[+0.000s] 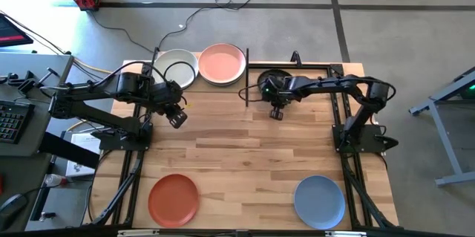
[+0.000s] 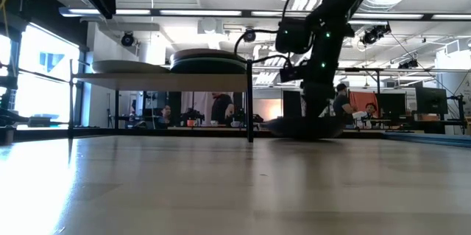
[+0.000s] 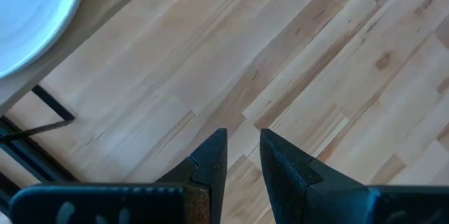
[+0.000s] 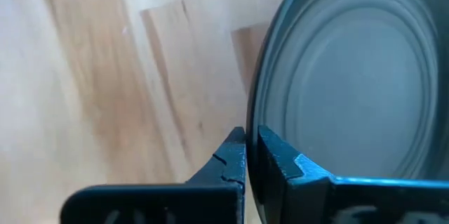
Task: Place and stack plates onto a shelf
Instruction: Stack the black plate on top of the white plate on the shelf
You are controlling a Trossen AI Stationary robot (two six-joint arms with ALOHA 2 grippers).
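Observation:
A dark plate [image 4: 351, 76] lies on the table's far side, just right of the shelf [image 2: 162, 80], with my right gripper [image 4: 251, 147] shut on its rim. On the shelf an off-white plate [image 1: 176, 67] sits beside a stack topped by a pink plate [image 1: 222, 63]. A terracotta plate [image 1: 173, 200] and a blue plate [image 1: 319, 201] lie flat near the front edge. My left gripper [image 3: 243, 147] hangs open above bare tabletop in front of the shelf, with nothing between its fingers. My right gripper pinches the dark plate's rim [image 4: 256, 112] between its two fingers, one on the inner face and one outside. The fingers come steeply from above. In the low view the plate [image 2: 305, 127] sits low by the tabletop; whether it is clear of it I cannot tell.
The shelf's black upright [image 2: 250, 99] stands close to the left of the held plate. The table's middle [image 1: 245, 155] is bare wood. People and desks show in the room beyond the far edge.

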